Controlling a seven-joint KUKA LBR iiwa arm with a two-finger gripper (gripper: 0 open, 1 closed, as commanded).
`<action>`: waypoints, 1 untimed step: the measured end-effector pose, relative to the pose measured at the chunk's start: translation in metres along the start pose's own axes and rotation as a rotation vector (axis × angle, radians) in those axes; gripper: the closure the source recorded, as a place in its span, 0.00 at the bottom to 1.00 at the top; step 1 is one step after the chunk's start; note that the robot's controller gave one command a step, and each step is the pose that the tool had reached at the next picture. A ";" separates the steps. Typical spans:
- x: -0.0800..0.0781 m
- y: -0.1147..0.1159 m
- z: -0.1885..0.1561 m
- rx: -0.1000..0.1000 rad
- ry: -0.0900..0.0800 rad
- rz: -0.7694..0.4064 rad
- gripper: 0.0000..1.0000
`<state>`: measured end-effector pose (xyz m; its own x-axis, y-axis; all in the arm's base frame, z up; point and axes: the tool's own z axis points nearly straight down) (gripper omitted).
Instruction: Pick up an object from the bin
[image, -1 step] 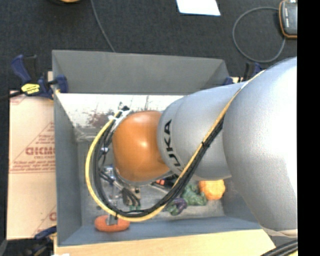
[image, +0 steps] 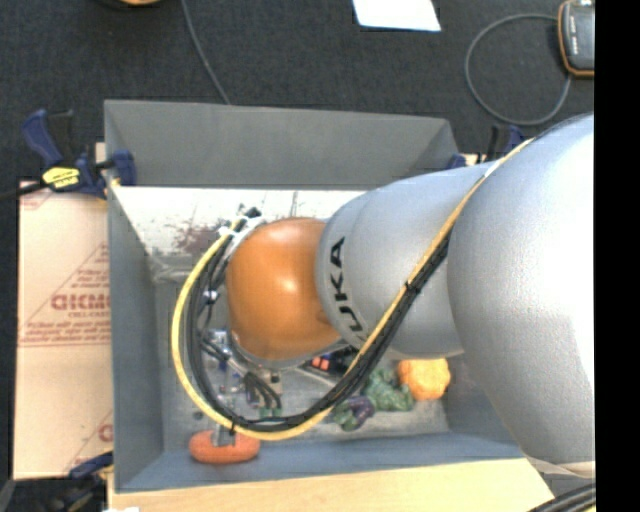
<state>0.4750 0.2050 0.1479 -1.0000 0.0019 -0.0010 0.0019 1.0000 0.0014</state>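
One orange carrot (image: 224, 447), long axis along lower bin wall (image: 330, 468), gripper (image: 240, 385) nearby

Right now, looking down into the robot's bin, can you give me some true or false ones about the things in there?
1. An orange carrot-shaped thing lies in the lower-left corner of the bin. True.
2. A green thing lies right beside a purple thing. True.
3. The yellow-orange lump lies against the far wall. False: it lies toward the near wall, beside the green thing.
4. The arm reaches in from the left. False: it comes in from the right.
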 end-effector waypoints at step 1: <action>-0.005 -0.015 0.075 -0.005 -0.023 -0.182 0.00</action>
<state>0.4800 0.1900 0.0733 -0.9836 -0.1786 -0.0244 -0.1787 0.9839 0.0043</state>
